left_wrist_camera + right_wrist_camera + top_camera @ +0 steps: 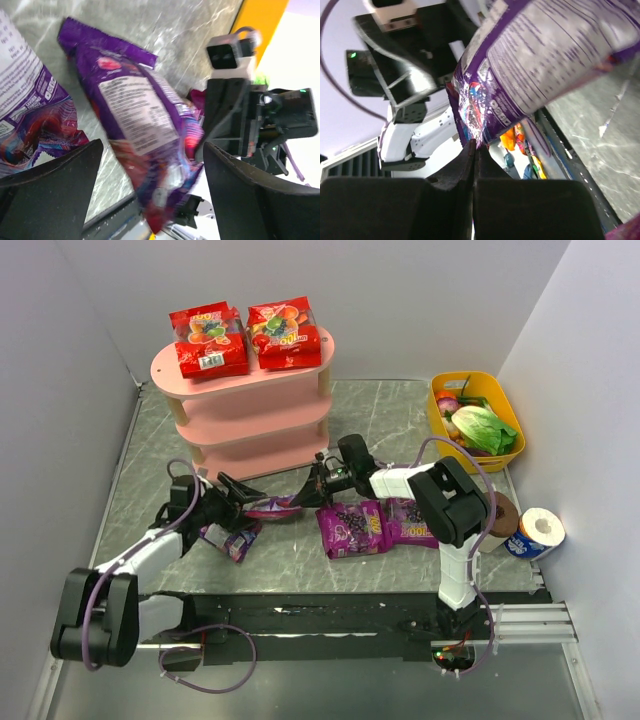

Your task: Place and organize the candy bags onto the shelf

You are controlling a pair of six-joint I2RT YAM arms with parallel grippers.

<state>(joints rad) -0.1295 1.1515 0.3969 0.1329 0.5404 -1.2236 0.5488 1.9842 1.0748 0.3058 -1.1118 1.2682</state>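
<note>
Two red candy bags (208,338) (283,332) lie on the top tier of the pink shelf (240,390). A blue-violet candy bag (272,507) (140,120) (545,65) hangs above the table in front of the shelf. My right gripper (315,485) (474,147) is shut on its corner. My left gripper (235,495) (150,170) is open, and the bag's other end sits between its fingers (55,185) with gaps on both sides. A second blue-violet bag (230,538) (25,115) lies on the table under the left arm. Two magenta-purple bags (352,528) (412,520) lie side by side near the right arm.
A yellow tub (500,390) holding green vegetables stands at the back right. A brown roll (503,515) and a white paper roll (540,530) sit by the right wall. The shelf's two lower tiers show nothing on them.
</note>
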